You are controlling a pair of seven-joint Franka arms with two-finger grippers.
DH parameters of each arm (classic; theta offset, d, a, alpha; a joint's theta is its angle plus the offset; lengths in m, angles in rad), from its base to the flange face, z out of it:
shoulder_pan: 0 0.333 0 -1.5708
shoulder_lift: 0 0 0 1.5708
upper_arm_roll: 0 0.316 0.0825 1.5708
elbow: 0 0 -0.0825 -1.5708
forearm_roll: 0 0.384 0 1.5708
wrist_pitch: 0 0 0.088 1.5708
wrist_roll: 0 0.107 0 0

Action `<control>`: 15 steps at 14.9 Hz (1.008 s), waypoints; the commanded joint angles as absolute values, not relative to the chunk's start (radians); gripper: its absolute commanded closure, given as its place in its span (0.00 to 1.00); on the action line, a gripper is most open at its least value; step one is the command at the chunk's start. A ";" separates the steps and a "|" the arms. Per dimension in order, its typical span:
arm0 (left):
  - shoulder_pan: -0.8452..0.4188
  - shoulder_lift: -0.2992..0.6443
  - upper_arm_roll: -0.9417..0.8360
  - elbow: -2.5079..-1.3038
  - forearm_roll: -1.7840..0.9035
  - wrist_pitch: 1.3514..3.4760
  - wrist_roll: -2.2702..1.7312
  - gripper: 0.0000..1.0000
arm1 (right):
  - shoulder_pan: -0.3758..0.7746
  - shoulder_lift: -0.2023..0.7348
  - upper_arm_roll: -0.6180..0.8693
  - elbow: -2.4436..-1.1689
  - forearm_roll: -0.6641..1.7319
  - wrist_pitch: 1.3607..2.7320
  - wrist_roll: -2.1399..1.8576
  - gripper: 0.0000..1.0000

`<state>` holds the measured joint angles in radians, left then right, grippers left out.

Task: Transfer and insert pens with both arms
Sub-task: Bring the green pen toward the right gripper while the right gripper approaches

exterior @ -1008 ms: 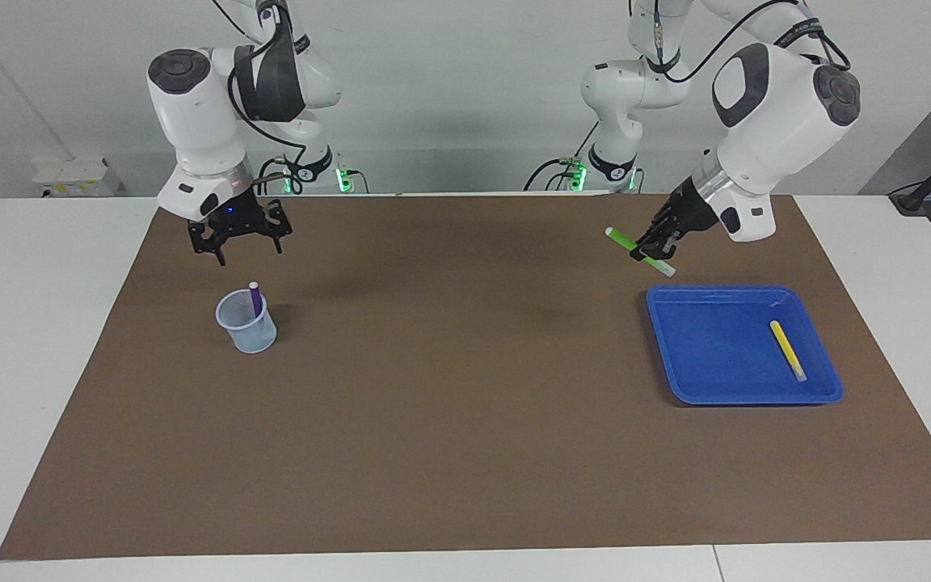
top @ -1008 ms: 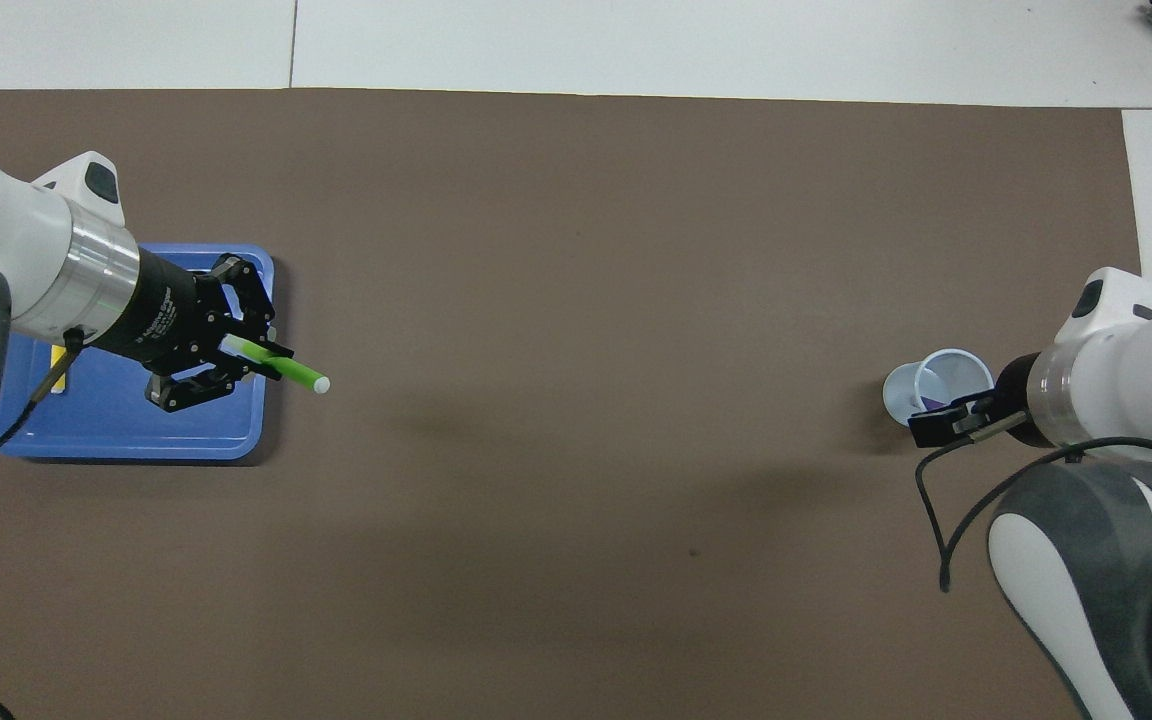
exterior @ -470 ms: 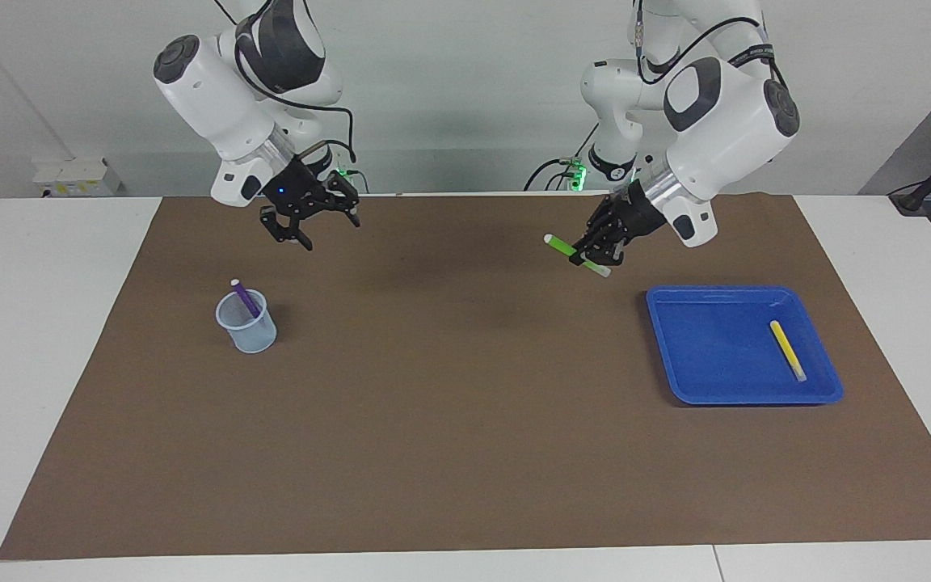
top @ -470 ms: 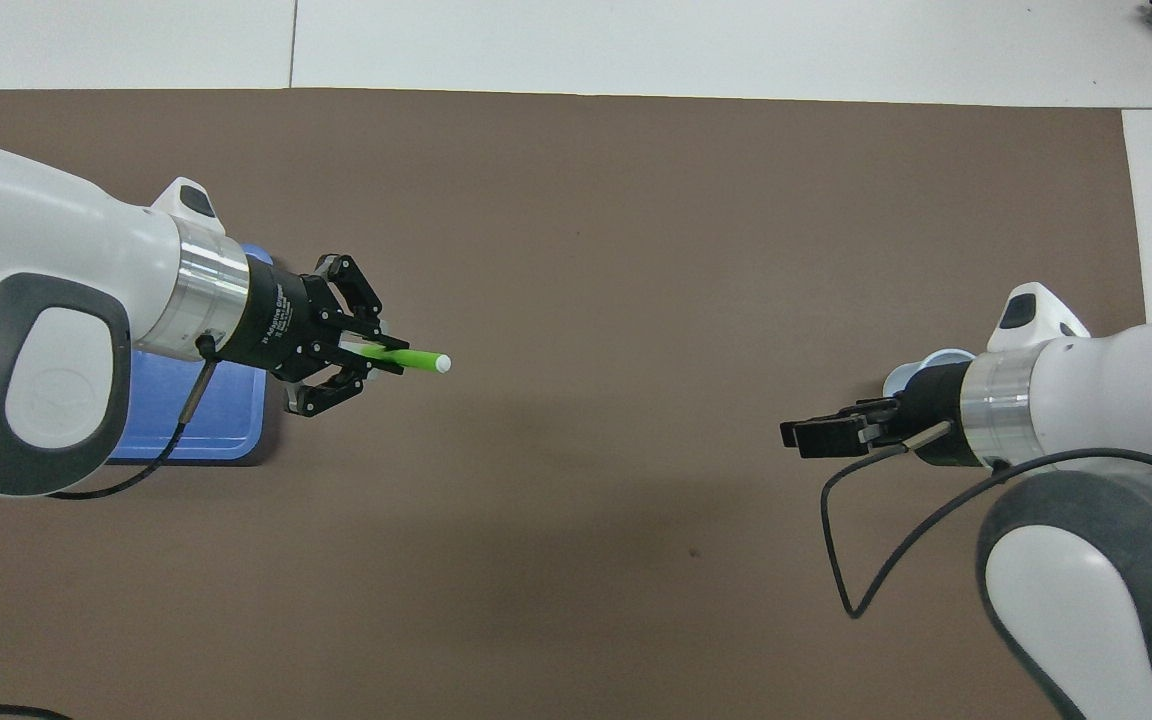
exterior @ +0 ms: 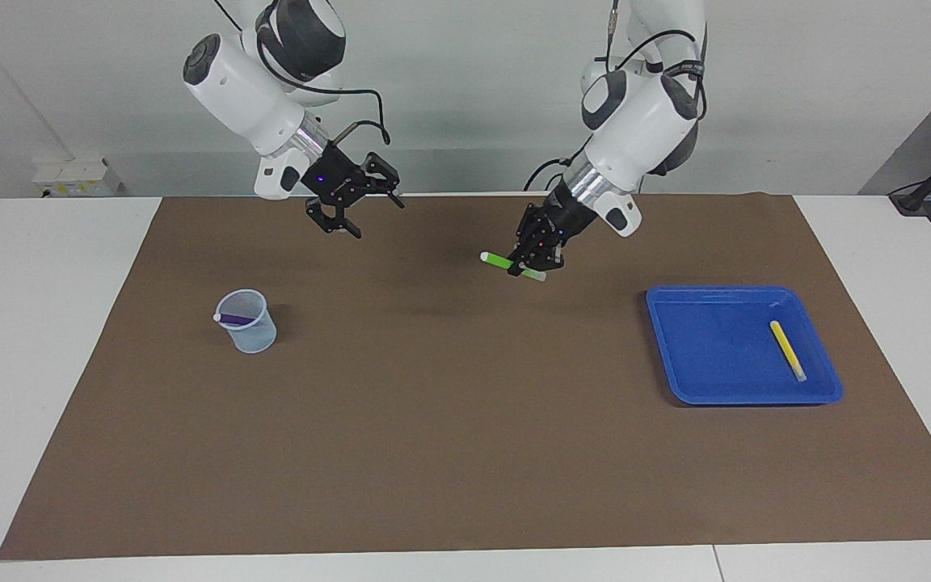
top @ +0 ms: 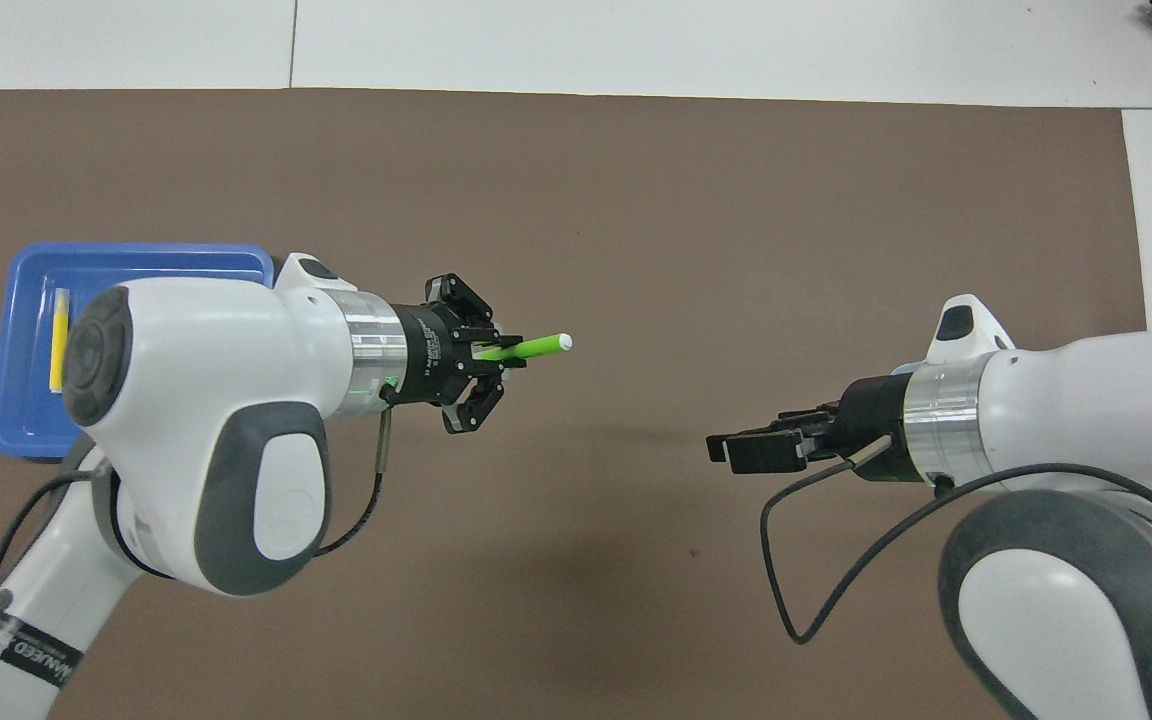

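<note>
Both arms are raised over the brown mat [exterior: 465, 453], which covers most of the table, and their grippers point toward each other above its middle.

The left gripper [exterior: 537, 260] is clamped on the green pen [exterior: 500, 260]. It hangs over the mat between the middle and the blue tray [exterior: 704, 339]. The pen lies roughly level and its capped tip sticks out toward the right arm. In the overhead view the left gripper [top: 481, 362] has the green pen [top: 533, 347] pinched between its fingertips while its outer links splay to the sides.

The right gripper [exterior: 358, 202] hangs with its fingers spread and nothing between them. It is over the part of the mat near the robots' edge, toward the right arm's end. In the overhead view the right gripper [top: 751, 450] is seen edge-on, well apart from the tip of the green pen.

The purple pen [exterior: 233, 319] lies tilted inside the clear cup [exterior: 249, 325], with its pale end at the rim. The cup stands on the mat toward the right arm's end.

The yellow pen [exterior: 787, 350] lies flat in the blue tray near the tray's outer edge. The tray rests on the mat at the left arm's end. The overhead view also shows the yellow pen [top: 58, 338] in the blue tray [top: 166, 262].
</note>
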<state>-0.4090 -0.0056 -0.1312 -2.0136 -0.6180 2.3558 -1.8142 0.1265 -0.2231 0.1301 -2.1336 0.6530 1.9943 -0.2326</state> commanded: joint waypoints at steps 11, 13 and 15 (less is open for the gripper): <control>-0.547 -0.051 -0.115 -2.060 -0.637 2.416 -1.888 1.00 | 0.276 -0.160 0.140 -2.086 0.704 2.229 -0.120 0.04; -0.567 -0.058 -0.117 -2.060 -0.635 2.405 -1.884 1.00 | 0.276 -0.140 0.146 -2.066 0.703 2.238 -0.101 0.05; -0.586 -0.061 -0.117 -2.060 -0.635 2.407 -1.885 1.00 | 0.276 -0.138 0.146 -2.063 0.703 2.244 -0.100 0.09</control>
<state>-0.5574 -0.0276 -0.1307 -2.0348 -0.6189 2.3999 -1.8780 0.2736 -0.1578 0.1402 -2.0876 0.6854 2.2276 -0.1194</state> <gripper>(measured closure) 0.824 0.070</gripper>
